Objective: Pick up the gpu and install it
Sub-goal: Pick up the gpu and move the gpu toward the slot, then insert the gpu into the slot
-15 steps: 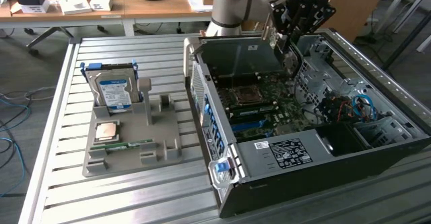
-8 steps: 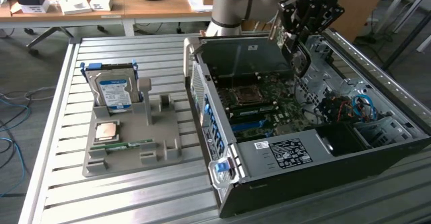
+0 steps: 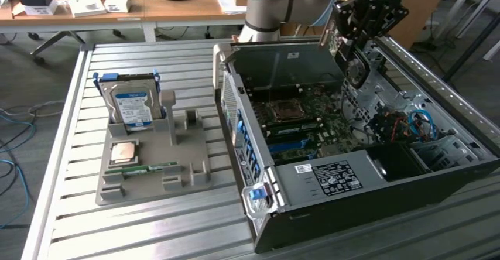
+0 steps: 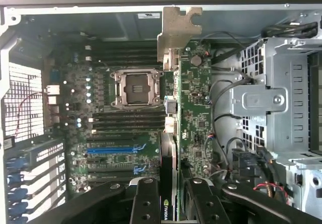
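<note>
With the black two-fingered gripper (image 4: 173, 201) pinching the gpu (image 4: 193, 108), a thin dark-green circuit card with a silvery metal bracket (image 4: 176, 27), edge-on above the green motherboard (image 4: 75, 83), turn the card about the vertical to line up with the slots on that motherboard, without tilt.

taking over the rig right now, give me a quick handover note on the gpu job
Gripper: shut on the gpu, which is held on edge with its metal bracket at the end far from the fingers.
Where: the gpu is over the open computer case, above the motherboard.
Done: gpu picked up and at the case.
Left: it is not yet seated in a slot; the blue slot is empty.
</note>
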Controlling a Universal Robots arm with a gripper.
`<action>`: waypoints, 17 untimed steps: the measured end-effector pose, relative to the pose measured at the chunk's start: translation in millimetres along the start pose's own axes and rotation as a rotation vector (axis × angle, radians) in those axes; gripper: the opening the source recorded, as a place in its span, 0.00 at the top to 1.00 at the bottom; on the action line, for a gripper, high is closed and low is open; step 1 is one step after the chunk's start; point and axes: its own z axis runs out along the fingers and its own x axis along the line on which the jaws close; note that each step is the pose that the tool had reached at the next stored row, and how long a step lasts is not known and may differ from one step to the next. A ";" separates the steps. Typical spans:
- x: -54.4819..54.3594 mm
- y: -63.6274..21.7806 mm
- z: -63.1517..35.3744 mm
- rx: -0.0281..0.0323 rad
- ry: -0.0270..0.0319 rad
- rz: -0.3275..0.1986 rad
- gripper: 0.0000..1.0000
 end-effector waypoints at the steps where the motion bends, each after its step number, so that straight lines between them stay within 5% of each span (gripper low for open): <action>1: -0.9 0.1 0.1 -0.0002 0.0000 -0.001 0.74; 17: -5.0 0.3 0.1 -0.0005 0.0016 -0.029 0.74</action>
